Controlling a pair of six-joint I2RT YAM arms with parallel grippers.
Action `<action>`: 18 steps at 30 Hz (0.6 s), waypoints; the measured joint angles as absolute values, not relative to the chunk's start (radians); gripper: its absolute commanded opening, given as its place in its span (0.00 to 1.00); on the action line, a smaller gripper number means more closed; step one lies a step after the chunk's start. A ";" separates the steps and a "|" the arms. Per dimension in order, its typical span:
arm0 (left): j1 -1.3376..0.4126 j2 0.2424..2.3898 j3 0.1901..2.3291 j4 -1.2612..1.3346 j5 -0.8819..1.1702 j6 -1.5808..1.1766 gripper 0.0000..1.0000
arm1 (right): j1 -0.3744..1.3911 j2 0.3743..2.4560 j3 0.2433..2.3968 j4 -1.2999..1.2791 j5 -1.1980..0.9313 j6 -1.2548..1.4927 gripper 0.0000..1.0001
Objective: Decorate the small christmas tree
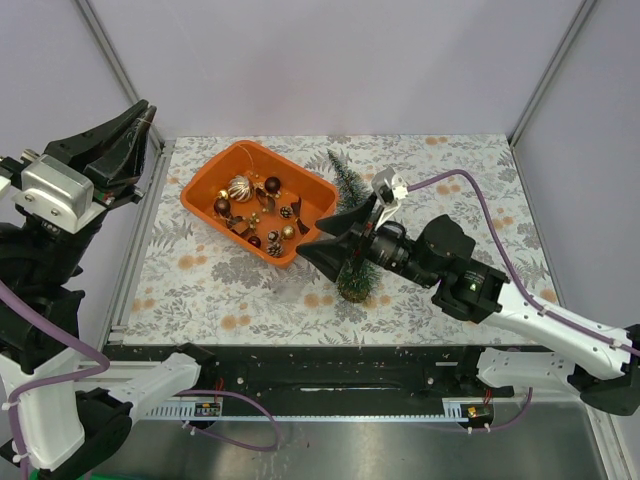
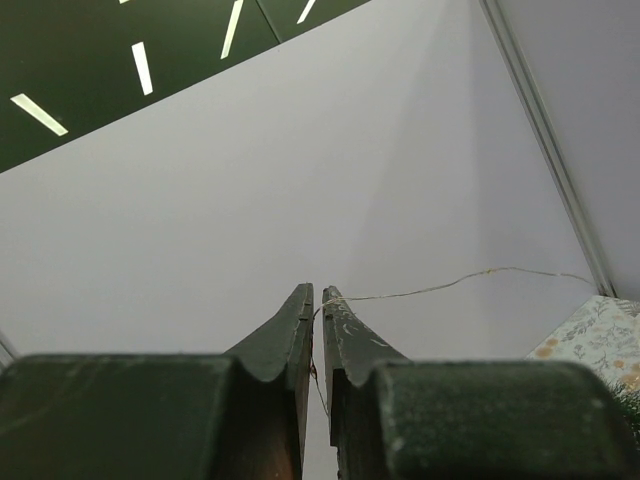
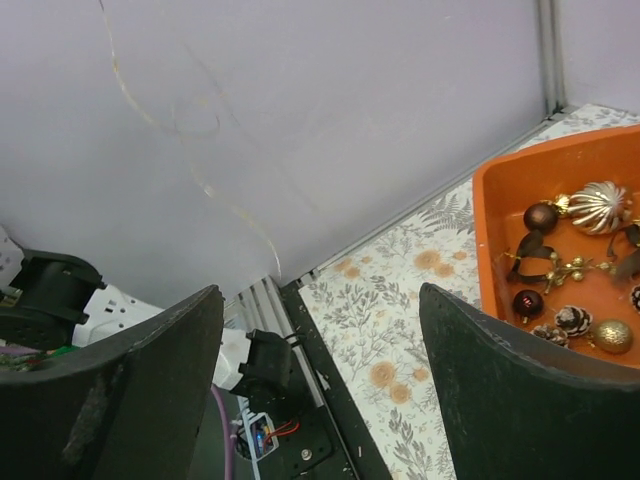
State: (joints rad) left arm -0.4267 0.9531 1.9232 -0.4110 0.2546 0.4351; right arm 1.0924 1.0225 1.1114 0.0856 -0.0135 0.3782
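The small christmas tree [image 1: 347, 190] lies on its side on the floral table, just right of the orange tray [image 1: 205, 185]. My right gripper [image 1: 325, 245] hangs above the tree, pointing left. In the right wrist view its jaws [image 3: 320, 300] stand wide open with nothing between them. My left gripper [image 1: 147, 110] is raised at the table's far left corner. It is shut on a thin wire string [image 2: 450, 284] that runs off to the right. The same wire [image 3: 190, 170] curls across the wall in the right wrist view.
The tray holds several ornaments: a striped gold ball [image 1: 240, 187], dark red balls [image 1: 272, 184], pinecones [image 1: 274, 249] and a small gold ball [image 3: 612, 335]. Metal frame posts [image 1: 115, 60] and grey walls close in the table. The black base rail [image 1: 330, 365] runs along the near edge.
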 measured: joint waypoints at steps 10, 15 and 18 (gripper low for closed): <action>-0.427 0.952 1.919 -0.412 0.255 0.434 0.13 | 1.139 1.080 1.151 0.069 -0.123 0.383 0.90; -0.427 0.950 1.908 -0.414 0.255 0.435 0.13 | 1.186 1.126 1.180 0.054 -0.156 0.381 0.91; -0.427 0.949 1.901 -0.418 0.255 0.435 0.13 | 1.215 1.151 1.193 0.047 -0.161 0.376 0.91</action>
State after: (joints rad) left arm -0.4267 0.9493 1.9015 -0.4175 0.2550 0.4347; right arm 1.2152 1.1511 1.1931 0.0467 -0.1608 0.3756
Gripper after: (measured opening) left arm 0.128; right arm 0.911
